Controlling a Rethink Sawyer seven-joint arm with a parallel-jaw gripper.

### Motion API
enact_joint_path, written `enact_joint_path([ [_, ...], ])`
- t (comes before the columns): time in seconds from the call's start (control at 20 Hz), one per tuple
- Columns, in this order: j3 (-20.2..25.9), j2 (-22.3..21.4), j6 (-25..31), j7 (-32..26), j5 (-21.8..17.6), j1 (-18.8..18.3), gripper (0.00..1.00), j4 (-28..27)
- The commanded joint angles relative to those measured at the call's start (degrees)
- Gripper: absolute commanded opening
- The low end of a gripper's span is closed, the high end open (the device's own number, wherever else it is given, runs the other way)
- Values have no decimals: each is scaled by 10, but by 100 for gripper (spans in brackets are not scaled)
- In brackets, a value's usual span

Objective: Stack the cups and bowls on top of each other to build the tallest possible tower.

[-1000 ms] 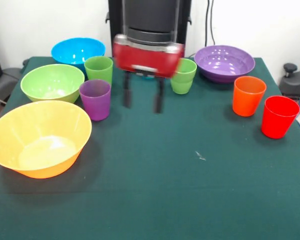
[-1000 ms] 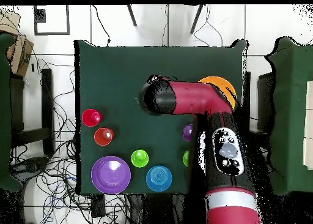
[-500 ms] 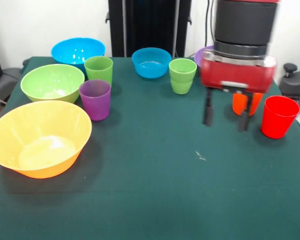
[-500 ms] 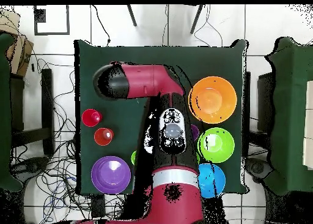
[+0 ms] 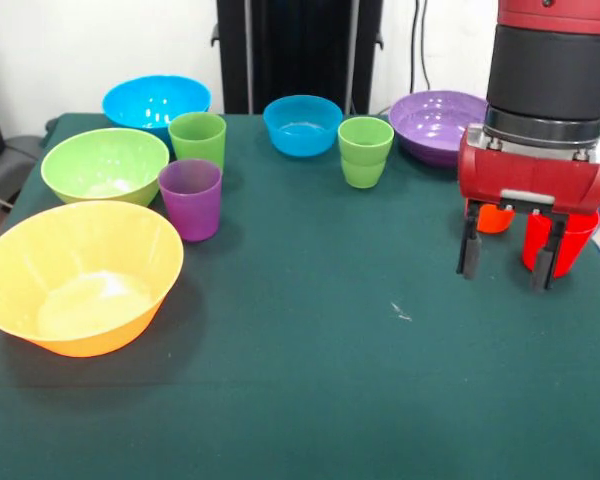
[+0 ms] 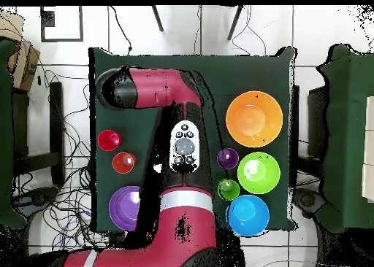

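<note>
Gripper (image 5: 505,265) fingers apart, empty, near red plastic tumbler (image 5: 572,238) by table's right edge. Centre over rim, descend straight; avoid orange tumbler (image 5: 494,217).

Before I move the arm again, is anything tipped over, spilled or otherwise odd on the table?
Nothing stands out. The cups, like the purple cup and red cup, stand upright, and the bowls, such as the orange bowl, sit open side up. Only a small pale speck marks the green cloth. The gripper hangs with jaws apart, holding nothing.
</note>
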Motion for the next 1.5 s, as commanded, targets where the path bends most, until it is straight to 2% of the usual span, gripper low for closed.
enact_joint_path([
  [0.05,-3,3,39,84,20,1,100,-5],
  [0.3,-4,-32,13,63,28,-5,100,59],
  [0.55,21,-72,-25,4,22,-59,100,140],
  [0.75,54,-104,-59,-50,8,-130,100,216],
  [0.95,80,-122,-89,-100,-28,-204,100,274],
  [1.3,119,-136,-115,-163,-96,-327,100,330],
  [1.5,135,-149,-116,-177,-138,-386,100,351],
])
